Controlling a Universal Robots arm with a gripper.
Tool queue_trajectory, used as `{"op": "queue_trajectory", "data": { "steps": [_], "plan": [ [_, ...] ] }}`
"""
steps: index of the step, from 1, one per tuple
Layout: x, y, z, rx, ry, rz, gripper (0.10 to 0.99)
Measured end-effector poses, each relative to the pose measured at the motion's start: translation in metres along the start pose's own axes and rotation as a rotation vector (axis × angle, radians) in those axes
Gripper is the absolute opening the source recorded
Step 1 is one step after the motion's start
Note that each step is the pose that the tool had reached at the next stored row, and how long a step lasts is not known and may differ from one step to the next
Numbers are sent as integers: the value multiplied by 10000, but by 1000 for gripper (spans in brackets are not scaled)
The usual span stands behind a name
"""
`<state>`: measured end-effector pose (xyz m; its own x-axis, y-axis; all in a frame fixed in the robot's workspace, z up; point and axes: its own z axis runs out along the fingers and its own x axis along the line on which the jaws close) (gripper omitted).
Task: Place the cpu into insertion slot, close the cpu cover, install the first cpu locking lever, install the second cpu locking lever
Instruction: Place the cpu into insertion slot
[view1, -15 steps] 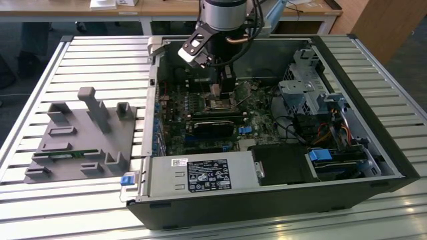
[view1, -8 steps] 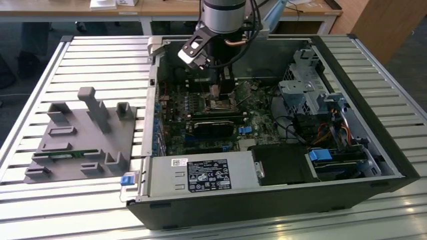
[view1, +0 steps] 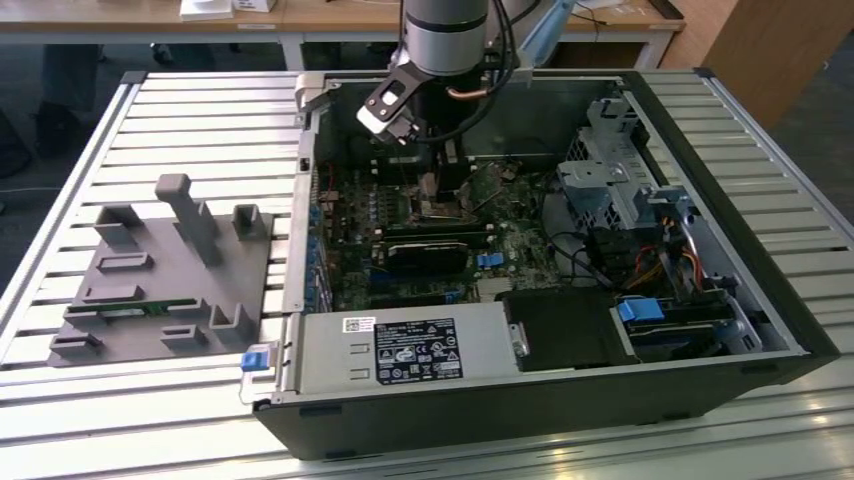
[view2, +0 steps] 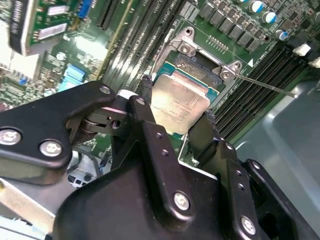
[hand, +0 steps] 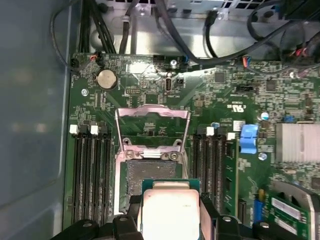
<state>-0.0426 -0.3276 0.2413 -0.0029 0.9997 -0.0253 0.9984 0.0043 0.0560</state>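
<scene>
**Gripper (view2: 177, 103) clamps the cpu (view2: 176, 111) at the near side of the open socket**

Black fingers (view2: 146, 107) sit closest to the lens in both wrist views. They are closed on two opposite edges of the cpu, whose pale metal top faces up and lies roughly level with the board.

Just past the chip in the first wrist view lies the insertion slot (hand: 150, 172). Its dark centre is bare on the side away from the gripper, while the cpu (hand: 171, 212) overlaps the side nearer the fingers. The chip therefore looks short of square over the socket, which lies ahead of it along the line running away from the gripper. Whether its underside already touches the socket cannot be told.

Beyond the slot, the cpu cover (hand: 152, 109) is swung back on its hinge and lies open over the green board, leaving the socket clear. Long black memory slots (hand: 92, 175) flank it on both sides. A thin metal rod (view2: 265, 86) juts out from the socket's corner.

In the exterior view the arm (view1: 447, 35) drops from the upper middle of the frame into the open computer case (view1: 400, 430). A grey fixture (view1: 160, 270) sits well apart on the exterior view's left.
</scene>
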Motion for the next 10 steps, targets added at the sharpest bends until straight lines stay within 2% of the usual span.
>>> {"op": "queue_trajectory", "data": {
  "steps": [4,10],
  "plan": [
    [30,-4,72,-5,12,-247,541],
    [65,-8,156,-6,6,-251,541]
  ]
}}
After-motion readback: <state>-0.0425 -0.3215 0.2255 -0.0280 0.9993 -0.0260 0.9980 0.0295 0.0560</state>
